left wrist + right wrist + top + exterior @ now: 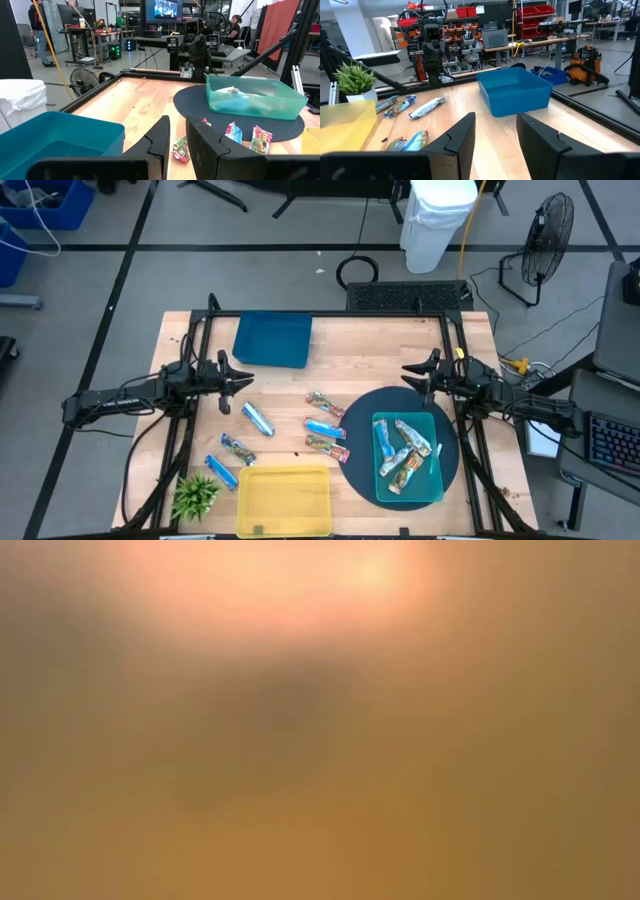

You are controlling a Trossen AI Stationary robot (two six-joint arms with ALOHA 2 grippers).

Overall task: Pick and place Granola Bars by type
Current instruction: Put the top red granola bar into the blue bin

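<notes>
Several Granola Bars lie flat on the wooden table between the trays: blue-silver ones toward the left, and multicoloured ones in the middle. Several more bars are piled in the teal tray. My left gripper hovers level at the table's left, open by a narrow gap with nothing in it. At the table's right my right gripper also hovers level, open and empty. The low view is a blur.
A blue tray stands at the far middle and a yellow tray at the near edge. The teal tray rests on a dark round mat. A small green plant stands at the near left corner. People show in the room behind.
</notes>
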